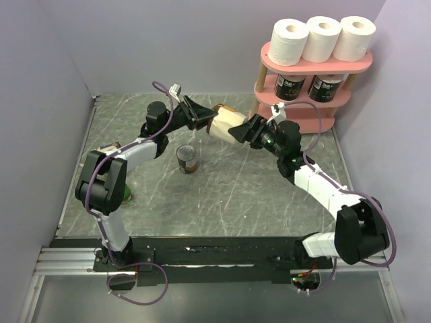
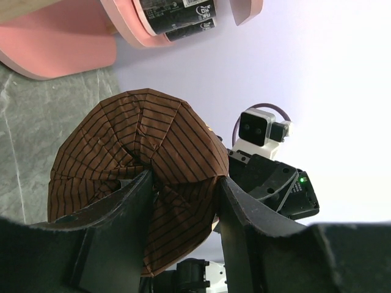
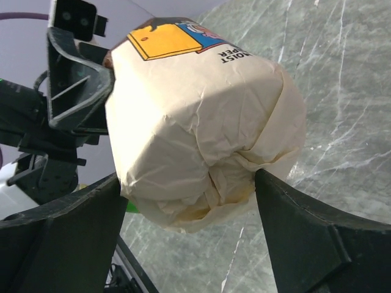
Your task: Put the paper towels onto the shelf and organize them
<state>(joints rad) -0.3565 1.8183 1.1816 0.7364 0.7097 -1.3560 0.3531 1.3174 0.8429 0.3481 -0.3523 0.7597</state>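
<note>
A wrapped paper towel roll (image 1: pixel 227 125) hangs in the air between my two grippers, in front of the pink shelf (image 1: pixel 363 64). My left gripper (image 1: pixel 209 120) is shut on its brown striped end (image 2: pixel 137 159). My right gripper (image 1: pixel 244 131) straddles the cream end (image 3: pixel 201 116), and both fingers touch the wrapper. Three white rolls (image 1: pixel 322 37) stand on the shelf's top tier. Two black-printed rolls (image 1: pixel 308 87) sit on the middle tier. The bottom tier is partly hidden behind my right arm.
A small metal can (image 1: pixel 187 160) with a dark label stands on the grey marbled table below the left gripper. A green object (image 1: pixel 126 196) peeks out beside the left arm's base. Walls close in the table on the left, back and right.
</note>
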